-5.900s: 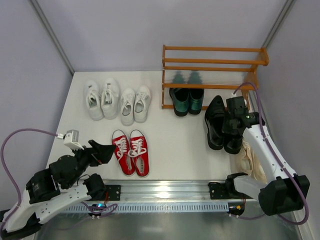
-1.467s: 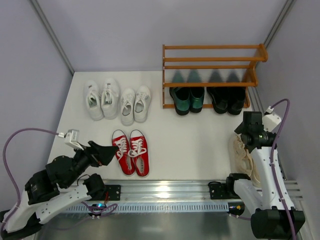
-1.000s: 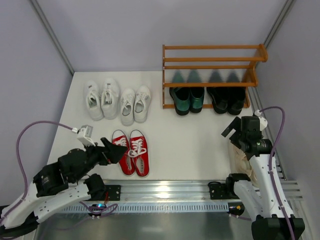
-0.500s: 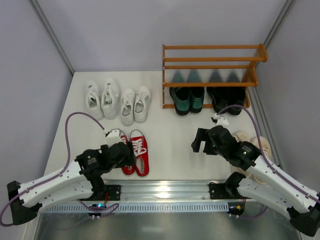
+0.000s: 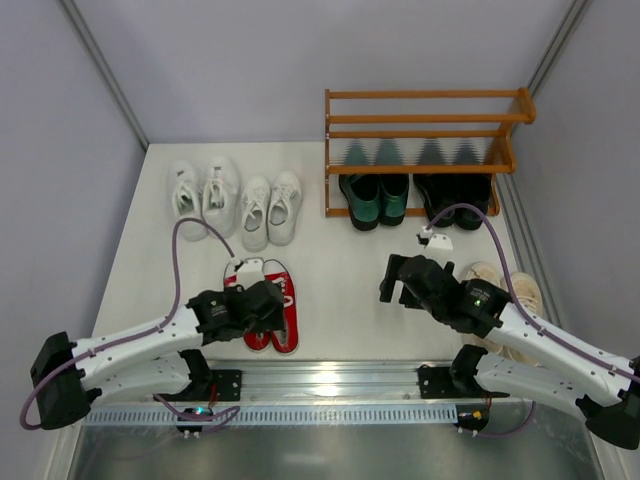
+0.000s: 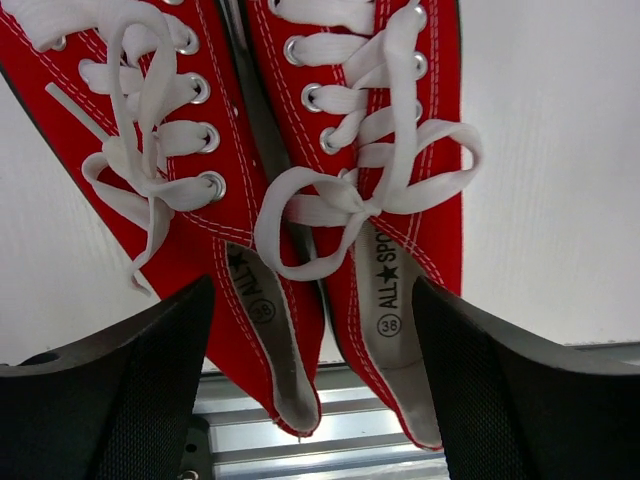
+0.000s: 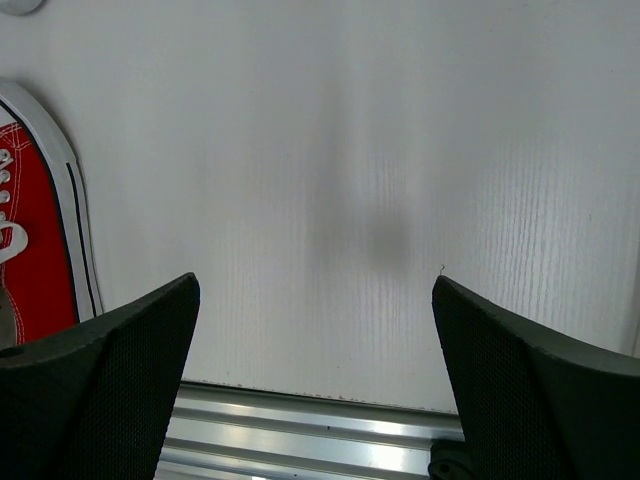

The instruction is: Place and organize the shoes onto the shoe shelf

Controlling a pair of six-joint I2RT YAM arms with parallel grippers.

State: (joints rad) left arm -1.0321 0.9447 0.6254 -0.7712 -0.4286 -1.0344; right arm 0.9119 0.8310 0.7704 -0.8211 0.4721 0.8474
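Note:
The red sneakers [image 6: 300, 190] with white laces lie side by side near the table's front edge. My left gripper [image 6: 315, 360] hangs open over their heels, one finger outside each shoe, and in the top view it [image 5: 265, 318] hides most of the pair [image 5: 287, 318]. My right gripper [image 5: 400, 290] is open over bare table, holding nothing. The shoe shelf [image 5: 425, 118] stands at the back right, with green loafers [image 5: 375, 195] and black loafers [image 5: 455, 198] on its bottom tier. Two white sneaker pairs [image 5: 235, 200] sit at the back left. Cream shoes [image 5: 510, 295] lie partly under my right arm.
A metal rail [image 5: 330, 378] runs along the table's front edge, just behind the red sneakers' heels. Grey walls close in both sides and the back. The right wrist view catches a red sneaker's toe [image 7: 35, 230] at its left edge.
My left arm has swung over the red sneakers and its jaws have narrowed a little. My right arm has moved from beside the cream shoes toward the middle of the table.

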